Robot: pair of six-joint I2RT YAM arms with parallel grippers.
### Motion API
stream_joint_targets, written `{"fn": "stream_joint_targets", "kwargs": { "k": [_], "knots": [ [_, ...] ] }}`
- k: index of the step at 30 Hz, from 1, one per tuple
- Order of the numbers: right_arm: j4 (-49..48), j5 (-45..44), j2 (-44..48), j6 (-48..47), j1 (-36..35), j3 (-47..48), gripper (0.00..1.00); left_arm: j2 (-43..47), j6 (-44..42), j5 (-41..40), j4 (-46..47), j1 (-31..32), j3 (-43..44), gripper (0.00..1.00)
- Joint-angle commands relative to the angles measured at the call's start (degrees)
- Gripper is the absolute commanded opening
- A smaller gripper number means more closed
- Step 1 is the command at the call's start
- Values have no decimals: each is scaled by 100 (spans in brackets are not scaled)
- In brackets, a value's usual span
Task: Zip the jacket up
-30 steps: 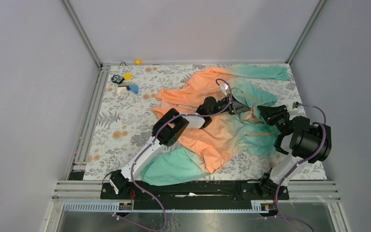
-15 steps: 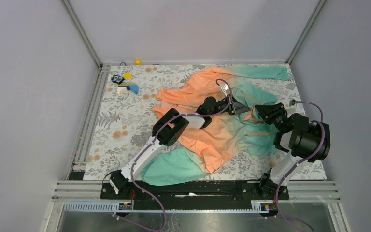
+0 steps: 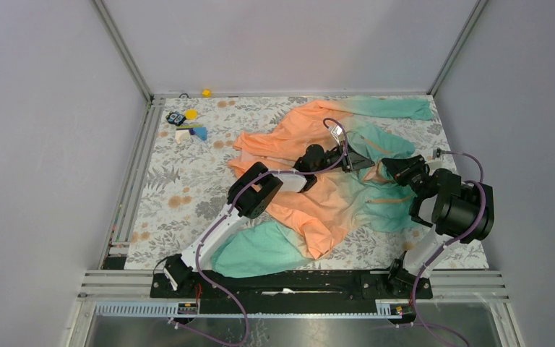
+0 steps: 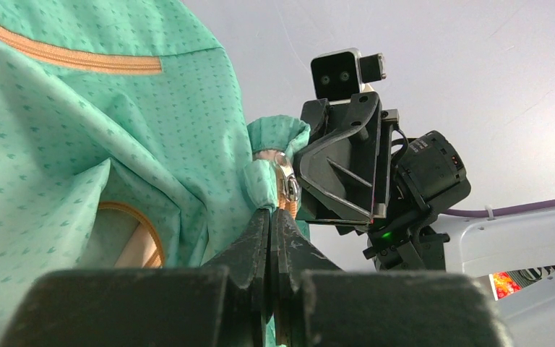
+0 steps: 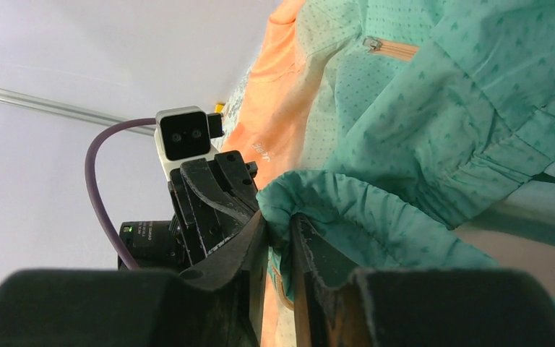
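The jacket [image 3: 332, 188] lies crumpled on the table, orange at the left and teal at the right. My left gripper [image 3: 368, 165] and right gripper [image 3: 390, 167] meet tip to tip over its teal hem. In the left wrist view the left gripper [image 4: 271, 215] is shut on a fold of teal hem just below a metal zipper slider [image 4: 287, 188]. The right gripper's body [image 4: 347, 170] faces it. In the right wrist view the right gripper [image 5: 280, 225] is shut on a bunched teal hem edge [image 5: 347, 199], with the left gripper [image 5: 213, 191] right behind.
Small toys [image 3: 186, 124] lie at the table's back left and a yellow ball [image 3: 206, 92] sits on the back rail. A teal sleeve [image 3: 256, 249] lies near the front edge, another [image 3: 394, 107] along the back. Metal frame rails border the floral mat [image 3: 181, 195].
My right gripper has shifted slightly left and back, closer to the left gripper, closing on the hem. The left arm has stayed put.
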State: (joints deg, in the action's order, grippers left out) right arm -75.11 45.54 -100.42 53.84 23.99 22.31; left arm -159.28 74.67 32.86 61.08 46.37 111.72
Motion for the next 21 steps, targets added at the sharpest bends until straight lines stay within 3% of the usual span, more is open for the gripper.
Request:
{"fn": "stream_joint_targets", "kwargs": {
  "k": [1,6,10,12,16,18,20,21],
  "knots": [
    [-398,-153,189,86,-35,33,20,266,-151,98,313,35,-14,0],
    [-1007,-55,17,366,-17,4,0,308,-300,105,240,78,1,0],
    [-1802,208,-362,688,26,91,0,421,-443,134,170,94,-76,2],
    [-2015,259,-468,688,27,98,0,549,-453,114,164,77,-249,11],
    [-2019,258,-446,500,27,46,0,1075,-739,-25,124,-33,-937,40],
    [-2025,283,-426,465,27,45,0,1421,-940,-139,18,-109,-1348,48],
    [-2039,354,-408,407,27,43,0,1855,-1208,-190,-711,-232,-1464,60],
    [-2053,383,-408,388,27,50,0,1931,-1203,-192,-1048,-253,-1382,71]
  ]
}}
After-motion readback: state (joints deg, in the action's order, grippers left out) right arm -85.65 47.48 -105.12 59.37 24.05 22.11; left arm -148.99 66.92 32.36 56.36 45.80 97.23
